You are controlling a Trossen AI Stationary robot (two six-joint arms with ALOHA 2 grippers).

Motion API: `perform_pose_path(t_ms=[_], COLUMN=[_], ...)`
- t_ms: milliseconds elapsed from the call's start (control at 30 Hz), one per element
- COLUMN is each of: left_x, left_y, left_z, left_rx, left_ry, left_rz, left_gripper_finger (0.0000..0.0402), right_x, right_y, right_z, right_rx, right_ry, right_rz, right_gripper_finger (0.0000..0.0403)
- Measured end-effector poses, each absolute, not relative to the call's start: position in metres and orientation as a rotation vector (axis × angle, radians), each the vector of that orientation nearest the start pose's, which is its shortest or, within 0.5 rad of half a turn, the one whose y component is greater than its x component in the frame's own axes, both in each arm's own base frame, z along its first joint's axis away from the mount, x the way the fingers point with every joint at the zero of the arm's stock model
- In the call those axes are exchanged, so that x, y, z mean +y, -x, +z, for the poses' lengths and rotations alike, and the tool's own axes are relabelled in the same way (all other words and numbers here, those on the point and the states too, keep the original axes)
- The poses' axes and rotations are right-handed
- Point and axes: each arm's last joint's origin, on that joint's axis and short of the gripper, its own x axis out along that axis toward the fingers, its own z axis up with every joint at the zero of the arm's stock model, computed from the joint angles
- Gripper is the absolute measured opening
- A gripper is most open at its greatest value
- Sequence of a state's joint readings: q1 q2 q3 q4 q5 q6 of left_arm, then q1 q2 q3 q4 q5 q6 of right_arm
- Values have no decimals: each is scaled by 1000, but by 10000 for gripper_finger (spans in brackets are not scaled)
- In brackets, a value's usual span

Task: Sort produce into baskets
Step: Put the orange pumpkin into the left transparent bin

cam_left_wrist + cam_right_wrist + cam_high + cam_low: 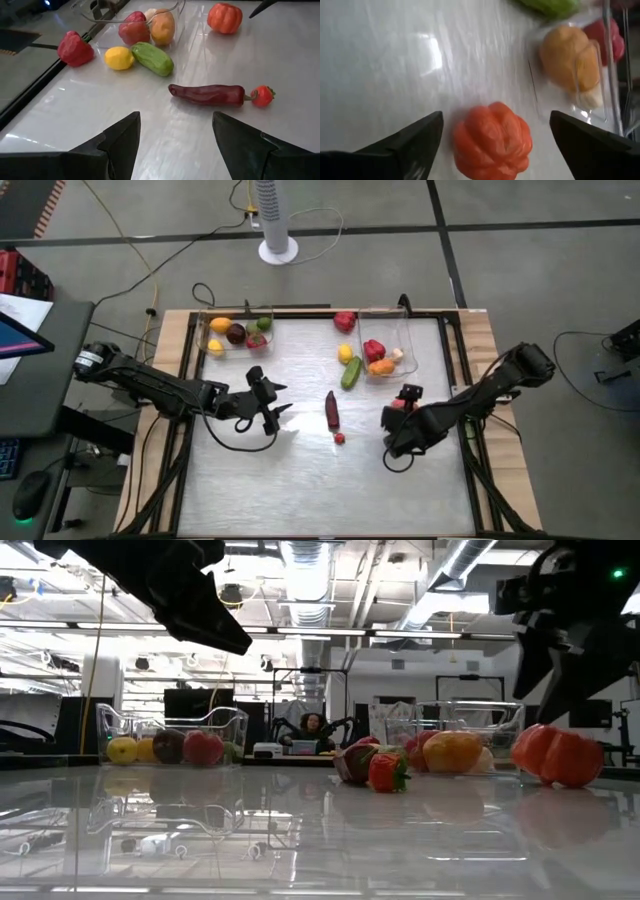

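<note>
A ribbed red-orange tomato [492, 142] rests on the table, right of centre. My right gripper [495, 119] hangs open above it, a finger on either side, touching nothing; the low view shows the tomato [558, 755] on the table with the gripper above. My left gripper [176, 117] is open, left of centre, facing a dark red long pepper [207, 94] and a small red fruit [262, 96]. A lemon [344, 353], a cucumber [351, 372] and a red pepper [345, 321] lie loose beside the right basket [400, 330]. The left basket [215, 313] holds several pieces.
The right basket holds a red pepper [134, 29], an orange piece [162, 27] and a pale one. Both baskets stand by the table's far edge. A black frame rail [455, 380] runs along the table's sides. The near half of the table is bare.
</note>
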State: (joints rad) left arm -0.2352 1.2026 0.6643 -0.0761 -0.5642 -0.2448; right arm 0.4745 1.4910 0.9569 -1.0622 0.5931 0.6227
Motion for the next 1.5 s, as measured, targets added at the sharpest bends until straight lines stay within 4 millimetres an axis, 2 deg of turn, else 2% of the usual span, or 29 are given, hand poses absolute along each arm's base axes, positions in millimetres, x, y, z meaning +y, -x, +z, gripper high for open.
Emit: perform_pose_path(t_ms=[133,300,500,700,833,967,1267,1500], left_x=[-41,-41,-40,-40,-39,-37,-32,-29], left_y=[-239,-239,-240,-241,-242,-244,-247,-248], left_z=[223,224,225,227,227,230,232,233], left_rx=[522,517,506,495,500,476,460,455], left_ry=[-24,-49,-54,-90,-118,-143,-184,-200], left_rz=[379,371,371,360,356,343,305,311], left_gripper_finger=[235,235,235,235,235,235,235,235], right_x=[97,107,118,134,139,139,128,128], right_y=[-216,-218,-215,-213,-213,-212,-195,-191], right_z=[200,194,171,141,121,110,104,102], right_rx=[1236,1140,1030,972,964,951,991,1045], right_ry=[244,234,266,296,317,334,250,225], right_rz=[-543,-623,-828,-901,-951,-996,-1098,-1111], right_gripper_finger=[389,385,385,385,385,384,378,319])
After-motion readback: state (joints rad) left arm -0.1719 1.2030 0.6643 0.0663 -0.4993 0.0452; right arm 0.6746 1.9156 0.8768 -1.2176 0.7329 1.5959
